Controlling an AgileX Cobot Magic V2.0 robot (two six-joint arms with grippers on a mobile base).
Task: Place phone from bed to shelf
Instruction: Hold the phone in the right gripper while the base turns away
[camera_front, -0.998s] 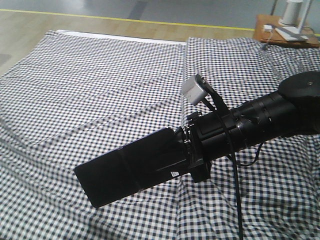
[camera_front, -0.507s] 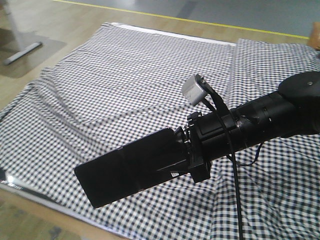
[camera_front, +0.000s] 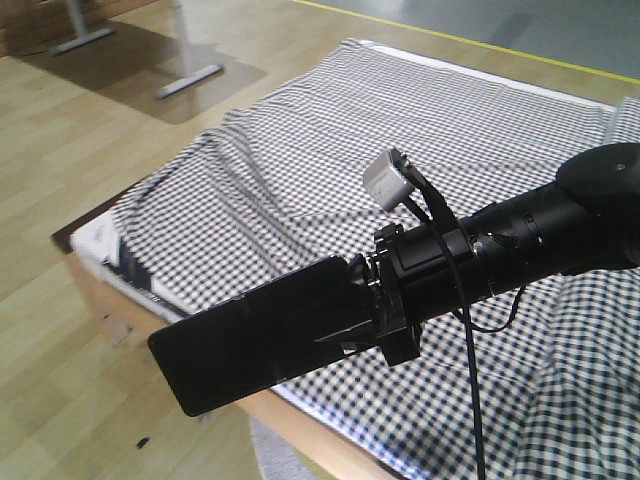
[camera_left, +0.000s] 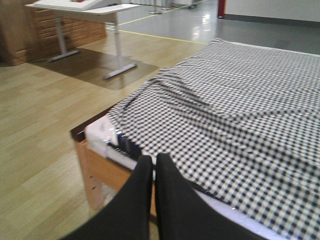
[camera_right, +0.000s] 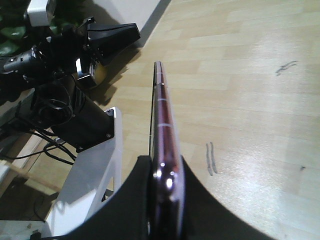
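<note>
One phone (camera_front: 260, 345), up in the air above the near edge of the bed (camera_front: 300, 150), pinched tight at one end by the right gripper (camera_front: 372, 312). Left gripper (camera_left: 152, 167) pressed together, holding nothing. Carrying step now. Next: find the shelf, not seen here.

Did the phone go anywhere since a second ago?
Yes. Against the bed, the phone has swung left: it was over the checked cover, and now its free end hangs past the bed's edge, above the wooden floor.

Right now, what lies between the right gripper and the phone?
Nothing; the right wrist view shows the right gripper shut directly on the phone edge.
</note>
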